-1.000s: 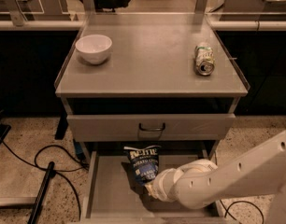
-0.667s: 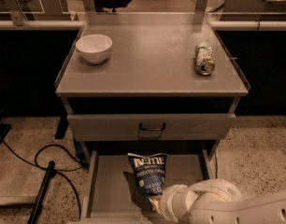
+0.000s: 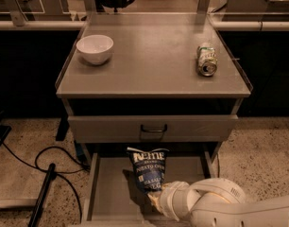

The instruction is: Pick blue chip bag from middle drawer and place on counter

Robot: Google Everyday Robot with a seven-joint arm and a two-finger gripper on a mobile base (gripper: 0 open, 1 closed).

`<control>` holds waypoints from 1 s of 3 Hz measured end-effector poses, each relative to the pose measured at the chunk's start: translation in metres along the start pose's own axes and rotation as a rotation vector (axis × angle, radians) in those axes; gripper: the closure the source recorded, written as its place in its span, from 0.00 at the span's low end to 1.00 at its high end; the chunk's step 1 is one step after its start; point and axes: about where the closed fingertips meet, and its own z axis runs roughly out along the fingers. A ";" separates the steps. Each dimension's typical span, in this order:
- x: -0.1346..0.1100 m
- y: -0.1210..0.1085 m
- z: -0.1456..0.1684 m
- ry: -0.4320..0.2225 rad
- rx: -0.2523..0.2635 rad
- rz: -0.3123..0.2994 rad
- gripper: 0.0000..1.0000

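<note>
**Blue chip bag held up over the middle drawer**
I had the gripper low over the drawer's front half, pinching the bag's bottom edge. The bag stood up from it, its long axis near vertical and its top toward the drawer's back. The counter lay above and beyond the drawer. Against a second ago, the bag sat higher and more upright.

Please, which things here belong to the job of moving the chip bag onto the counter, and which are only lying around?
For the job:
blue chip bag
middle drawer, pulled open
counter
gripper, at the bag's lower end, over the drawer

Just lying about:
white bowl, on the counter
drink can, on its side on the counter
</note>
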 end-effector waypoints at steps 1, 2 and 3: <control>-0.024 -0.010 -0.022 -0.061 0.048 -0.030 1.00; -0.056 -0.012 -0.055 -0.120 0.107 -0.091 1.00; -0.056 -0.012 -0.055 -0.120 0.107 -0.091 1.00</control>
